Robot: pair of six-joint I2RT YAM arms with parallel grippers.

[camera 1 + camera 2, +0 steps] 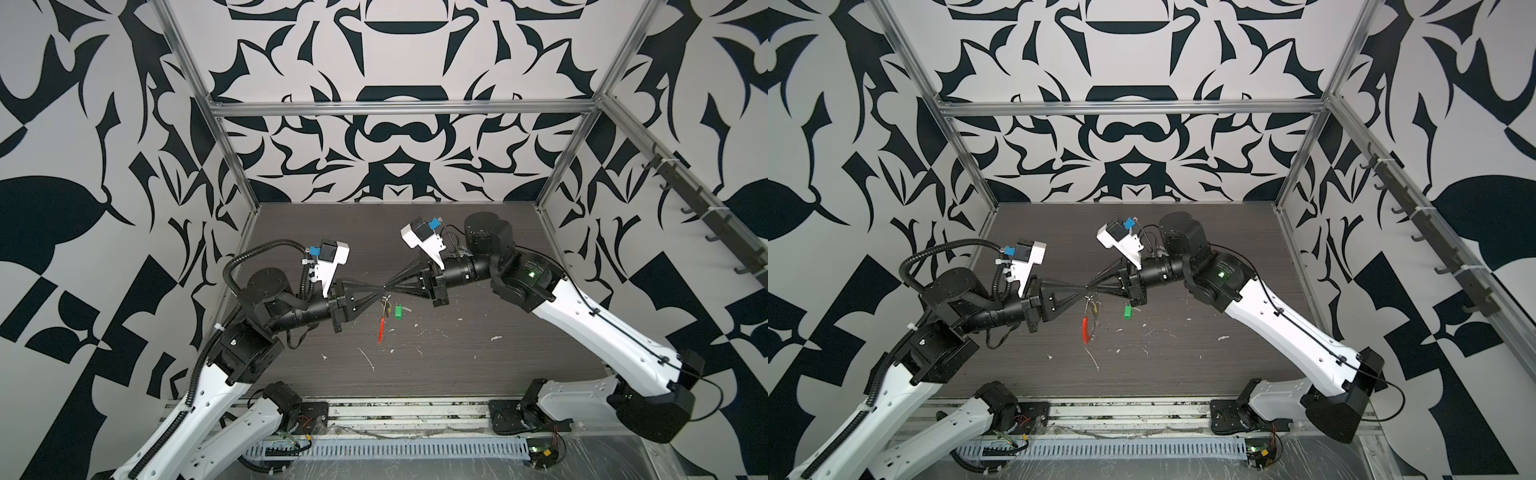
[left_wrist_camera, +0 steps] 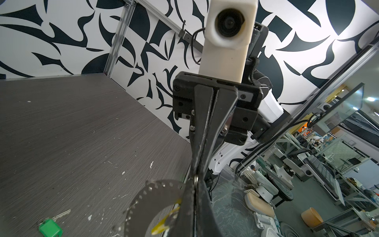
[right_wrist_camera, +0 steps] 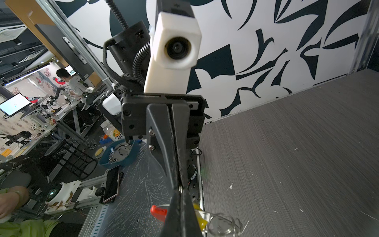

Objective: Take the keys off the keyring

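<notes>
Sleeve [image 3: 159, 212], red, in right wrist view; green key [image 2: 50, 228] in left.

Light is flat and bright here, pouring down from overhead: in both top views the dark table [image 1: 457, 374] carries barely a shadow, just soft patches under the arms near 9 and 3 o'clock. The frame posts bow outward toward 10 and 2 o'clock, which is wide-lens distortion. Glare sparkles off the scratched metal sheet [image 1: 602, 453] at 5 o'clock. Detail is slightly soft throughout. In the right wrist view, the keyring [image 3: 159, 212] and yellow key [image 3: 200, 219], closest to the lens, smear out of focus.
</notes>
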